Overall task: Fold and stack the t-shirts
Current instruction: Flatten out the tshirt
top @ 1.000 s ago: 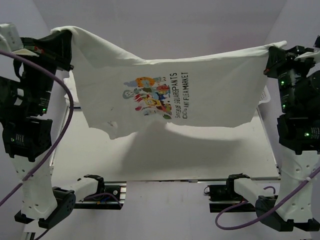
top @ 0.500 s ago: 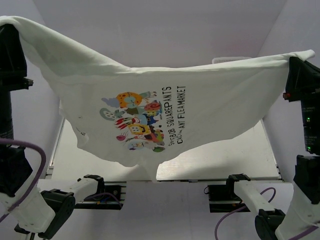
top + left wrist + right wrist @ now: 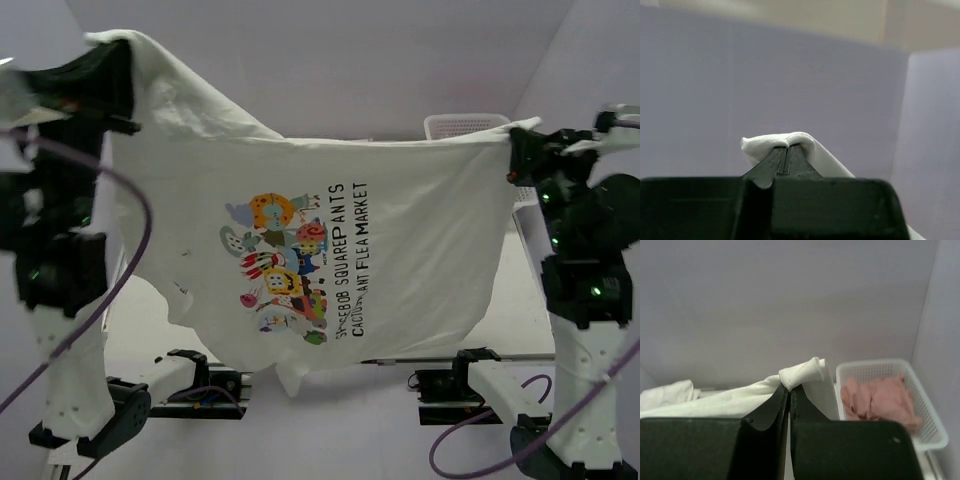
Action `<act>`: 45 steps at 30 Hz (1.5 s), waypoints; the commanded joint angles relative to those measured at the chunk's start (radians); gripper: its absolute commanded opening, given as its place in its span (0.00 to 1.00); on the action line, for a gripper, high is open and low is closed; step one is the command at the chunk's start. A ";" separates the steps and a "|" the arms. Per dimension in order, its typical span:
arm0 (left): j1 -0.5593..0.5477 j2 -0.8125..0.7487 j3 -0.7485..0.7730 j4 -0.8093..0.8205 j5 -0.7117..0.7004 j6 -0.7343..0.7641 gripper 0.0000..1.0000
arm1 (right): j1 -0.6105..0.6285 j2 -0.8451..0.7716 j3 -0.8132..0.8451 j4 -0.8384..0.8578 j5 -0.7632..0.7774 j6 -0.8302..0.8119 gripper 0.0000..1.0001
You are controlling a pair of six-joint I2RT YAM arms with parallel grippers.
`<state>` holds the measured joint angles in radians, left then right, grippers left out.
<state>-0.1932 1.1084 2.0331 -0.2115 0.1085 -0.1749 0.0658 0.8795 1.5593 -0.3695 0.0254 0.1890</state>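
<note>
The left gripper [image 3: 786, 150] has its two fingers pressed together on a fold of the white t-shirt [image 3: 410, 240]. In the left wrist view a small lip of cloth bulges over the fingertips. The right gripper [image 3: 789, 389] is clamped the same way on a rolled edge of the same shirt, with the cloth bunched on top of its tips.

Both grippers are raised well above the table [image 3: 520, 300]. In the top view the left one is high at the upper left and the right one sits a little lower on the right side. The shirt hangs spread between them. Its top edge runs nearly straight from the right gripper toward the left, then climbs steeply to the left gripper.

The cartoon print [image 3: 280, 270] faces the top camera, turned sideways, and the dark lettering [image 3: 348, 260] beside it runs up the cloth. The lower edge hangs ragged in front of the table's near edge; whether it touches the table cannot be told.

A white basket [image 3: 935, 437] stands behind the right gripper at the table's far right. It holds a crumpled pink cloth [image 3: 880, 397].
</note>
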 commanded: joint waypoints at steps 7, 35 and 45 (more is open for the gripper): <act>0.009 0.257 -0.347 0.095 -0.047 -0.063 0.00 | -0.004 0.157 -0.260 0.174 0.016 0.066 0.00; 0.058 1.152 0.145 0.241 -0.099 -0.141 0.00 | 0.012 1.131 0.353 0.150 0.043 -0.135 0.00; 0.087 1.374 0.368 0.303 -0.061 -0.290 1.00 | 0.029 1.304 0.659 0.075 0.191 -0.141 0.90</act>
<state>-0.1135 2.5591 2.3989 0.0311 0.0238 -0.4187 0.0883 2.2475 2.1593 -0.3038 0.1429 0.0601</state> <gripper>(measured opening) 0.984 0.886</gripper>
